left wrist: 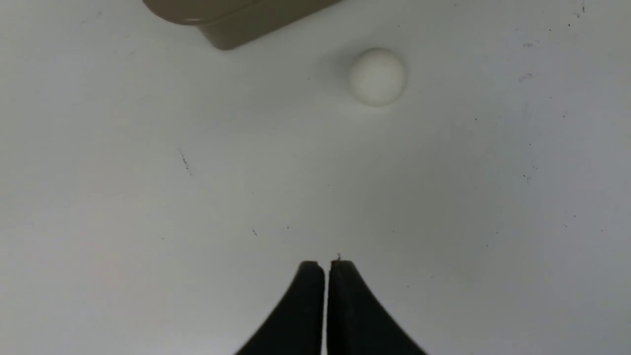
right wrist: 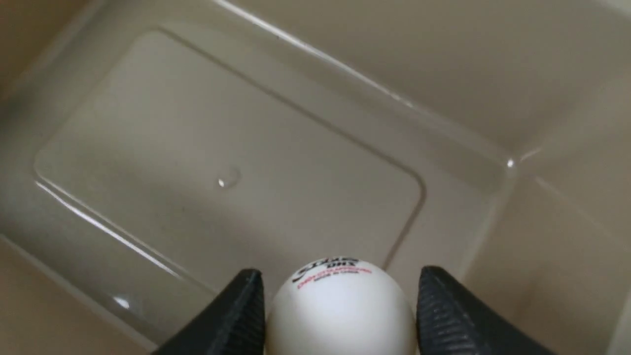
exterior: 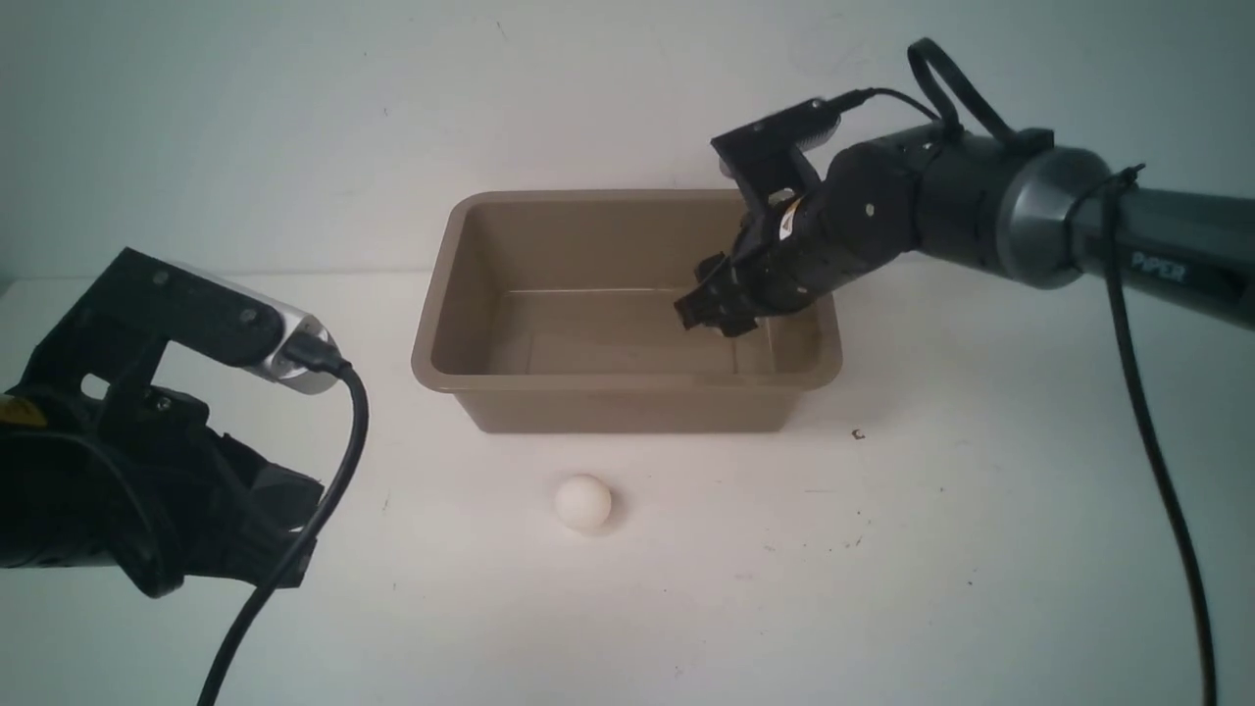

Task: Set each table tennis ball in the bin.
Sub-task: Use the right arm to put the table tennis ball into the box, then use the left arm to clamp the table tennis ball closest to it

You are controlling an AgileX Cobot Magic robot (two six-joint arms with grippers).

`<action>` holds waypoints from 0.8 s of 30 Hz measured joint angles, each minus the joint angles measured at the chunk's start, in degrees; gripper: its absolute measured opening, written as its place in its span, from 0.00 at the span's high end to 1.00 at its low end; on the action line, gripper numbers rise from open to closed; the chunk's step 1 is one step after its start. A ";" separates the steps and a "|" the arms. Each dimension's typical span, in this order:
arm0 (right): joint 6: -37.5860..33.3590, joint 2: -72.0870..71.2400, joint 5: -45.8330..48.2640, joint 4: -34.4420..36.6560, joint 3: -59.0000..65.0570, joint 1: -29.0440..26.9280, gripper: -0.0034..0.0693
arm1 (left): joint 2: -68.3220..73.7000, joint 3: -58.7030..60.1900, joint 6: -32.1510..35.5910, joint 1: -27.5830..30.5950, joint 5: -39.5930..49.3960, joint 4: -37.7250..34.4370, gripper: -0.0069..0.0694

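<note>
Front view: the right gripper (exterior: pixel 704 316) dips inside the bin (exterior: pixel 627 378); one table tennis ball (exterior: pixel 583 503) lies on the white table (exterior: pixel 931 549) just before the bin.

Left wrist view: the left gripper (left wrist: pixel 326 266) hovers empty with its fingers pressed together, and the ball sits ahead.

Right wrist view: jaws parted just ball-wide, the right gripper clasps a second ball (right wrist: pixel 340 315), printed black and red, over the bin floor.
</note>
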 joint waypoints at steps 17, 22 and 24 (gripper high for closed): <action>-1.75 -2.83 21.33 0.39 -20.78 0.00 0.34 | 12.60 0.00 13.65 0.00 -4.06 -20.22 0.48; -2.80 -7.10 27.70 -0.01 -24.13 0.00 0.34 | 18.63 -0.57 30.96 -2.92 -9.57 -32.52 0.28; -2.91 -8.92 30.06 -0.01 -24.31 0.00 0.34 | 20.77 -1.07 34.54 -5.44 -12.52 -34.51 0.26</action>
